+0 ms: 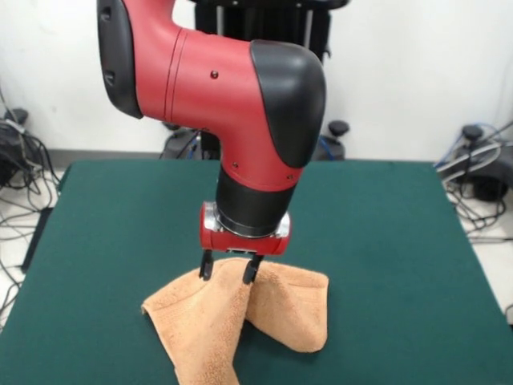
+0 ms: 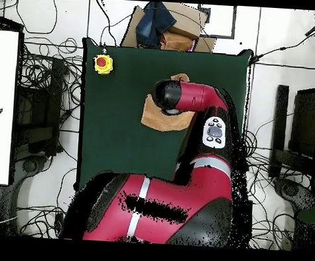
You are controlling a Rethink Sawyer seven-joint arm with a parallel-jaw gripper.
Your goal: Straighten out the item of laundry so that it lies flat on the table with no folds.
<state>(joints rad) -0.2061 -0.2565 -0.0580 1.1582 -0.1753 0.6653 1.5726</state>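
The peach-orange towel (image 1: 272,309) lies near the front edge of the dark green table (image 1: 385,241), bunched and tented up in the middle, with one flap spreading left and one right. My gripper (image 1: 229,269) points straight down at the towel's raised peak, with its black fingers (image 1: 206,265) on either side of the bunched cloth and holding it. In the overhead view the towel (image 2: 162,119) shows partly beside my wrist (image 2: 169,96), which hides the gripper. The towel's lower tip runs out of the front view's bottom edge.
A yellow box with a red button (image 2: 103,64) stands at a table corner. A cardboard box (image 2: 186,28) sits beyond the table's far edge. Cables lie on the floor (image 2: 50,83) around the table. My arm (image 2: 212,152) reaches across the table's right part.
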